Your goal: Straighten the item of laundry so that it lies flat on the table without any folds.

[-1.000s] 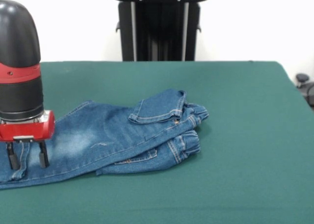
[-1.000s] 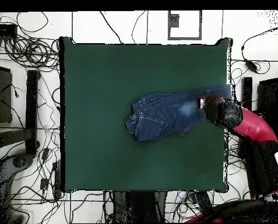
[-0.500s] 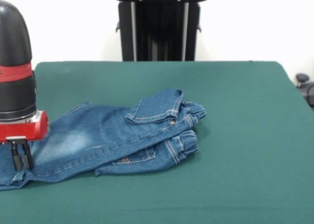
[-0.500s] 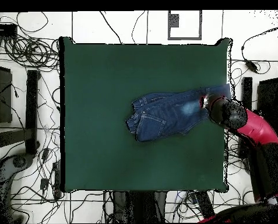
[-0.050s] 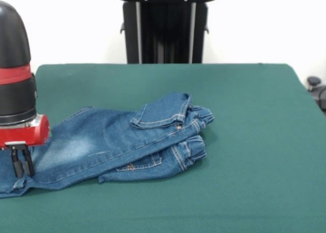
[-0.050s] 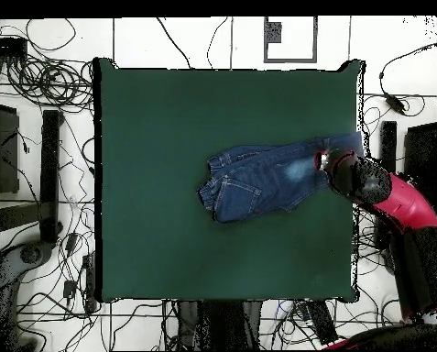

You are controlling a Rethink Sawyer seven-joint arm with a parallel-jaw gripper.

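Observation:
The small blue jeans (image 5: 117, 141) lie on the green table (image 5: 244, 141) with the waist end folded over itself at the right and the legs stretched left. My gripper (image 5: 21, 164) stands at the far left over the leg end, its fingers closed together on the denim. In the overhead view the jeans (image 6: 258, 179) lie right of the table's (image 6: 167, 119) centre. There the gripper (image 6: 324, 163) sits at the leg end, close to the table's right edge. The leg hems are partly hidden by the arm.
A black stand (image 5: 165, 26) rises behind the table's far edge. Cables (image 6: 38, 73) cover the floor around the table in the overhead view. The red arm (image 6: 405, 206) reaches in over the table's right edge.
The fingers, apart one second ago, have closed on the jeans' leg. The gripper shifted slightly left in the front view, drawing the jeans a little with it. Since half a second ago almost nothing moved.

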